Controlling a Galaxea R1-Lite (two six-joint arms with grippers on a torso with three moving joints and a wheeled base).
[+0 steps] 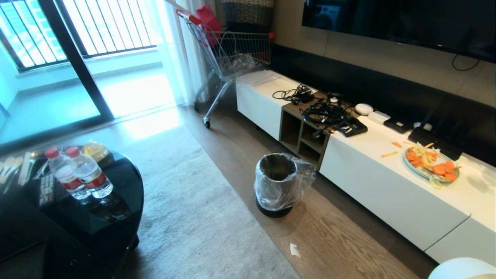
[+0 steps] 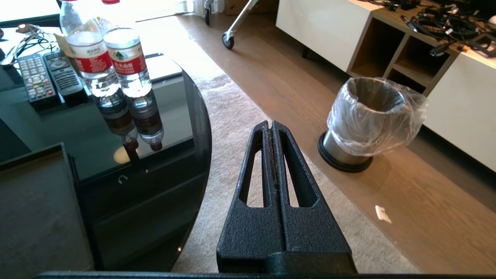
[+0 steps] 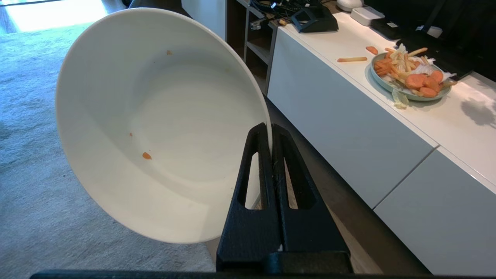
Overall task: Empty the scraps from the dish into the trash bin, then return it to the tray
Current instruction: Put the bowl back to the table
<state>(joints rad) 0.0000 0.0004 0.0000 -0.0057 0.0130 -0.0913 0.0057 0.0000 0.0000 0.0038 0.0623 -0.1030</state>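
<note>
While the dish (image 3: 162, 128) is pinched at its rim by the right gripper (image 3: 272, 133), jaws closed on the thin wall, it is held on edge with the open face turned sideways; only a few orange specks (image 3: 146, 155) are seen inside. The emptying is judged done or nearly so, with the return to the tray as the step in hand.

In the head view just a white sliver of the dish's rim is caught at about 4 o'clock, in the corner. The trash bin (image 1: 277, 182) stands on the wood floor near centre, well apart from that sliver, at roughly 10 o'clock from it.

The tray (image 2: 35, 201) is seen in the left wrist view and at the bottom left of the head view, as a matte black corner lying on the glossy round table (image 2: 170, 104). In the head view the table sits at 8 o'clock, so the move is judged to run across, past the bin.

The left gripper (image 2: 271, 124) is parked over the carpet edge, fingers pressed together, nothing held. It is nearer the tray, but the dish is carried by the right.

A plate of scraps (image 1: 431, 162) rests on the white cabinet at 3 o'clock.
</note>
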